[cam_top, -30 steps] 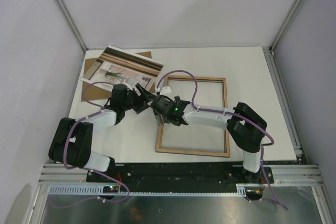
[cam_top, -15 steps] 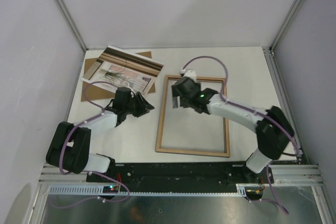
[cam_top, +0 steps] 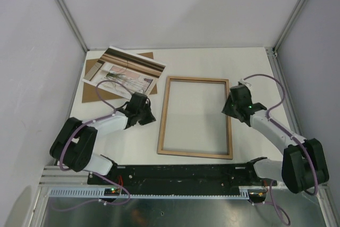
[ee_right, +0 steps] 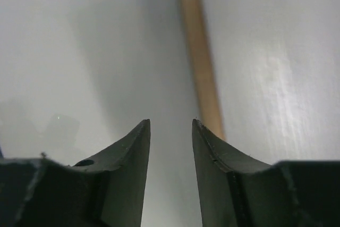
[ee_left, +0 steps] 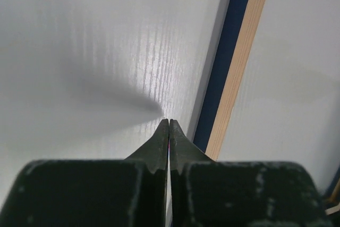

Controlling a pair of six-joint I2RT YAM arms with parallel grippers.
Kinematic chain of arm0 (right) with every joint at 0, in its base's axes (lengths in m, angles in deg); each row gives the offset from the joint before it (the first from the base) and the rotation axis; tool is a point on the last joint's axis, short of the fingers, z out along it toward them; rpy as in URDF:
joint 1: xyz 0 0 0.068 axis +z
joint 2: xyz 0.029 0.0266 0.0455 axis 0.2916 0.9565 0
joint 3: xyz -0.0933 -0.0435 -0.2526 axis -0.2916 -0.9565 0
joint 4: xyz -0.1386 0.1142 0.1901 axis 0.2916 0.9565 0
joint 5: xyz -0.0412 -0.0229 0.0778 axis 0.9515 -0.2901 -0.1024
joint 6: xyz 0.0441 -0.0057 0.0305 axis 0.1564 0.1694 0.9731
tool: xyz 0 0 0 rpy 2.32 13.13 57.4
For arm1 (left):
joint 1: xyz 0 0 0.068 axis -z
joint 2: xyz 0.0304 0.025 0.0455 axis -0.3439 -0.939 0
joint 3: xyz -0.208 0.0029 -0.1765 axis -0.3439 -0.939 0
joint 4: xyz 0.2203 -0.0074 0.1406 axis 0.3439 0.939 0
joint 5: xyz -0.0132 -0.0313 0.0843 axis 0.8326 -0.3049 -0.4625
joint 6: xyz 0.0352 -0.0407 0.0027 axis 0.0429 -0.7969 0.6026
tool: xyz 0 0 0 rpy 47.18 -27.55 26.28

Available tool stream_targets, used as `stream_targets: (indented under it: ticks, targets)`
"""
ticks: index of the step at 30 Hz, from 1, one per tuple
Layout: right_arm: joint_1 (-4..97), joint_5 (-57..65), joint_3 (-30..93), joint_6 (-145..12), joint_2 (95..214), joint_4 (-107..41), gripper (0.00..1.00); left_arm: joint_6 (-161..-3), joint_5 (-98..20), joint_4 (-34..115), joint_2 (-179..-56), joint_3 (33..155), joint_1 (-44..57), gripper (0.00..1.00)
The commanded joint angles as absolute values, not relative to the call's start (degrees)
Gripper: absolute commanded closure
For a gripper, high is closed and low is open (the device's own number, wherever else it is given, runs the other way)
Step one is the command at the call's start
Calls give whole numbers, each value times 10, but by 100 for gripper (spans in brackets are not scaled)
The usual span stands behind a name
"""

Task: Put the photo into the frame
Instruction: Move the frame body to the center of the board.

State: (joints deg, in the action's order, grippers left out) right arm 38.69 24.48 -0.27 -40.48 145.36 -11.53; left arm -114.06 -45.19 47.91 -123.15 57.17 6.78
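To the far left of the frame (cam_top: 162, 115), up toward the back corner of the table (cam_top: 249, 67), lies the photo (cam_top: 125, 69). It is flat, face up and skewed, and its striped curtains and spindly plant show from above. It rests on a brown backing board (cam_top: 94, 93) that pokes out beneath it on the left and at the corner nearest the frame. Photo and frame are apart, with bare table between them.

Closer in, just left of the frame's left rail, is my left pincer (cam_top: 147, 115). Its fingers are pressed together tip to tip with nothing between them. From my left wrist I see the tips low over the white table. The rail runs past them on the right, a navy strip on its near side and pale wood beyond.

The frame itself lies flat near the middle of the table, long side running away from me. Its light wood shows upward, and only table surface is inside its opening.

At the frame's right rail, toward its far end, sits my right pincer (cam_top: 232, 104). Its fingers stand apart with a clear gap and hold nothing. From that wrist, the wooden rail runs up from behind my right-hand finger, and the gap itself looks down on bare table beside it.
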Motion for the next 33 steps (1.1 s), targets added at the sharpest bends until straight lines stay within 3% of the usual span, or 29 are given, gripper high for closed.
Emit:
stream_targets:
  ticks: [1,4,9,33]
  targets:
    - [305,176,-57,-388,1403,-157,62,-1129,-496,487,-1260,607,90,100]
    - [260,152,-79,-388,1394,-166,70,-1127,-503,487,-1286,630,96,100]
    - [229,142,-90,-392,1390,-173,75,-1124,-507,488,-1332,669,105,100]
    - [200,92,-70,-416,1395,-192,76,-1180,-500,486,-1504,840,220,100]
